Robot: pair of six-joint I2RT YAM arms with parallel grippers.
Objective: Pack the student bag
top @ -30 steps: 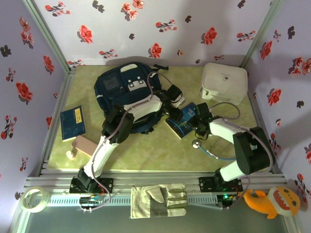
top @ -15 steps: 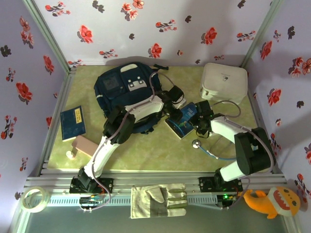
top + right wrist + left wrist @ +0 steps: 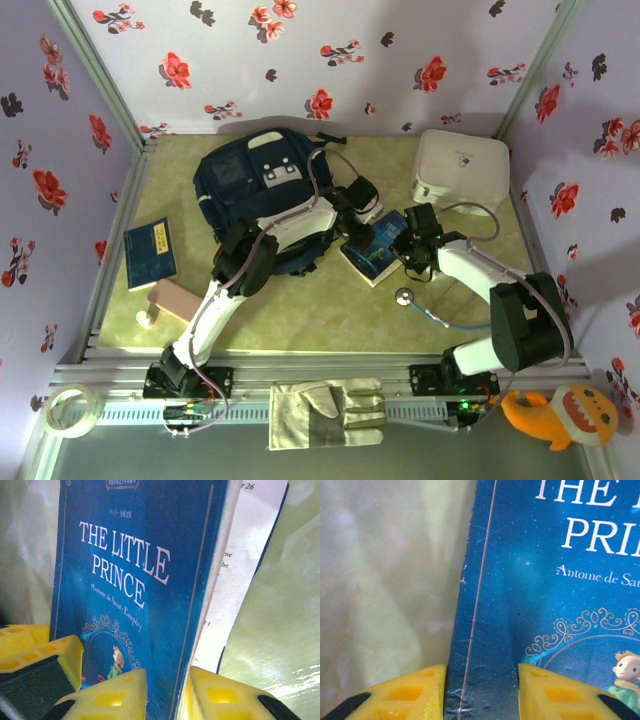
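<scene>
blue book (image 3: pixel 140 575) nipped by right gripper (image 3: pixel 167 680); left gripper (image 3: pixel 482 672) parted at the book's edge.

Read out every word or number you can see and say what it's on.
"THE LITTLE PRINCE": cover of the blue book.
"Antoine de Saint-Exupéry": same cover, under the title.
"26": top of its open page.
Too small to read: the line atop the cover, the label on the second book.

1. i see the student bag (image 3: pixel 240 195): navy fabric with white stripes, white buckle patches and a grey square panel.
2. it lies flat, front up, far left-centre on the tabletop (image 3: pixel 300 300).
</scene>
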